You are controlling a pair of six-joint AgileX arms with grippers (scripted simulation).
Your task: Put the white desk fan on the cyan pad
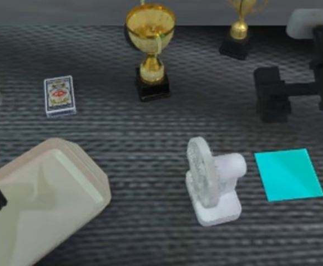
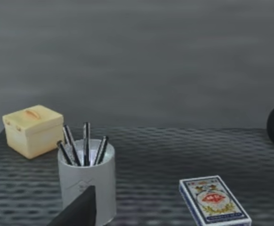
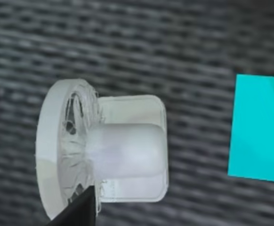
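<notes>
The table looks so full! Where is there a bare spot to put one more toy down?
Bare table runs across the middle, between the playing card box, the big trophy and the white desk fan. More bare room lies below the cyan pad. It is crowded at the left, where the cream jug sprawls, and at the upper right by the right gripper.

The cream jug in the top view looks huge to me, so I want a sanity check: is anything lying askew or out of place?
The cream jug lies on its side at the table's near left, not upright. The white desk fan stands upright on the bare table, apart from the cyan pad to its right. Both trophies stand upright. Nothing looks spilled or broken.
</notes>
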